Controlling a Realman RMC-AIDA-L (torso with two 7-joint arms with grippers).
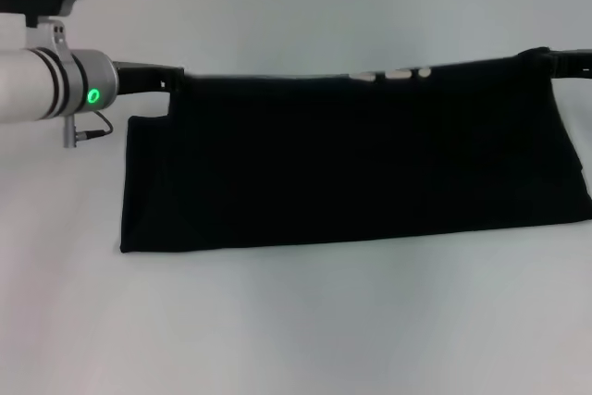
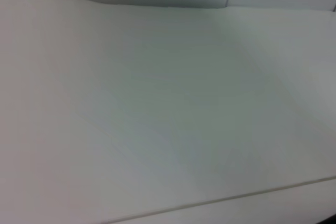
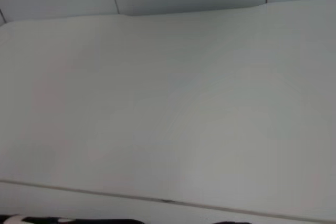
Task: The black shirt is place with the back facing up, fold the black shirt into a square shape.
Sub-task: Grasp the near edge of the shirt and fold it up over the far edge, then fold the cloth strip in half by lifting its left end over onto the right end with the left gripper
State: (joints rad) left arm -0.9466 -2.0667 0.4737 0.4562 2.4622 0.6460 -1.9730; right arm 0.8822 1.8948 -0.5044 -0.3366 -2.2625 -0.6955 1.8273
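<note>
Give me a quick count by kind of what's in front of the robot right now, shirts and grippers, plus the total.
Shirts: 1, the black shirt, lying as a wide band on the white table.
Grippers: 2, the left gripper and right gripper, one at each far corner of the shirt.
Total: 3

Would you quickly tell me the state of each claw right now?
Left claw: at the black shirt's far left corner; cannot be told.
Right claw: at its far right corner; closed on the cloth.
</note>
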